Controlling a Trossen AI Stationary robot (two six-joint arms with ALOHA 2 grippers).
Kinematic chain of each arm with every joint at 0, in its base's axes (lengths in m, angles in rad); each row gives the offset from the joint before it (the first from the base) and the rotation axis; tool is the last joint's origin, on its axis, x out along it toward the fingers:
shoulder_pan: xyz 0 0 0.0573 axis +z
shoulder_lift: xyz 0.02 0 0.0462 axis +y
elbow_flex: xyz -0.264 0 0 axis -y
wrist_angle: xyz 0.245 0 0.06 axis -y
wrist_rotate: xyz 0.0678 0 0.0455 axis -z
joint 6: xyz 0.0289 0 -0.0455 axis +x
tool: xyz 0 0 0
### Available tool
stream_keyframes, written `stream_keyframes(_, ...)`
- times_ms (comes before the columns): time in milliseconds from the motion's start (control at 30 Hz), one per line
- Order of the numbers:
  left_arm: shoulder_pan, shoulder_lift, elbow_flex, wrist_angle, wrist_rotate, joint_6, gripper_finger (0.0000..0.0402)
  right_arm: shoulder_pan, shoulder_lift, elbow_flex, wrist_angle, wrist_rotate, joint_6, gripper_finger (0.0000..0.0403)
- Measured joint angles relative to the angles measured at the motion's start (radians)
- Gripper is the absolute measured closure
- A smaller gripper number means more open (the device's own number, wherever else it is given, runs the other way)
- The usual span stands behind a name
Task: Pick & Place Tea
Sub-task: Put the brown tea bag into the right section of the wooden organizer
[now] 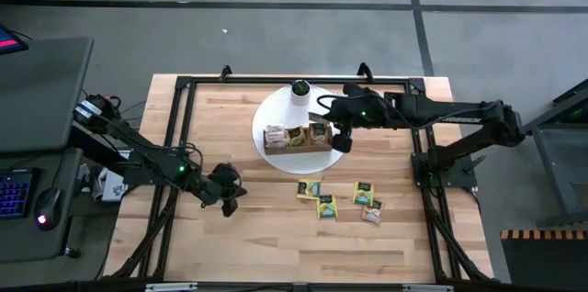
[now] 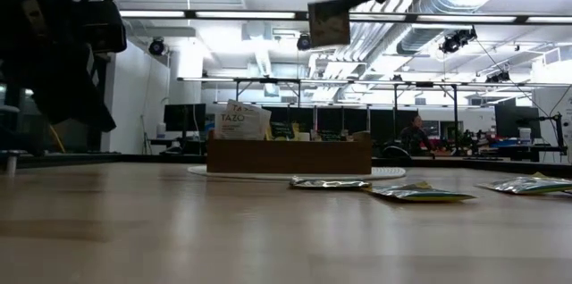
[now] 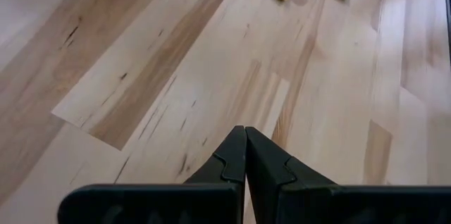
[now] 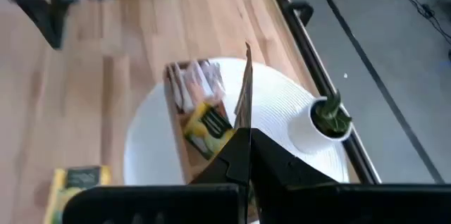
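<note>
Overhead: right gripper (image 4: pixel 243 155) pinches tea sachet (image 4: pixel 244 90) above tray (image 1: pixel 296 146) | left gripper (image 3: pixel 245 155) closed, empty | butcher-block table (image 1: pixel 266 237) | fluorescent-lit lab.

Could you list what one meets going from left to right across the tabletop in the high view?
Left gripper → wooden tray on the white mat → right gripper → two green sachets lying furthest right.

Wooden tray (image 1: pixel 296 140) on round mat (image 1: pixel 276 113), sachets inside, four sachets (image 1: pixel 323 206) on table (image 1: pixel 257 237) nearby
</note>
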Motion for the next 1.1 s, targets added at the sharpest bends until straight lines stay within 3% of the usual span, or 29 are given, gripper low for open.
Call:
stream_keyframes(233, 0.000, 0.000, 0.000, 0.010, -0.019, -0.022, 0.0401, -0.070, 0.003, -0.132, 0.067, -0.058, -0.052, 0.0403)
stream_keyframes(667, 0.000, 0.000, 0.001, 0.047, -0.039, -0.034, 0.0401, -0.135, 0.004, -0.376, 0.377, -0.359, -0.027, 0.0403)
stream_keyframes(1100, 0.000, 0.000, 0.001, 0.046, -0.078, -0.051, 0.0401, -0.213, 0.004, -0.419, 0.380, -0.392, -0.090, 0.0403)
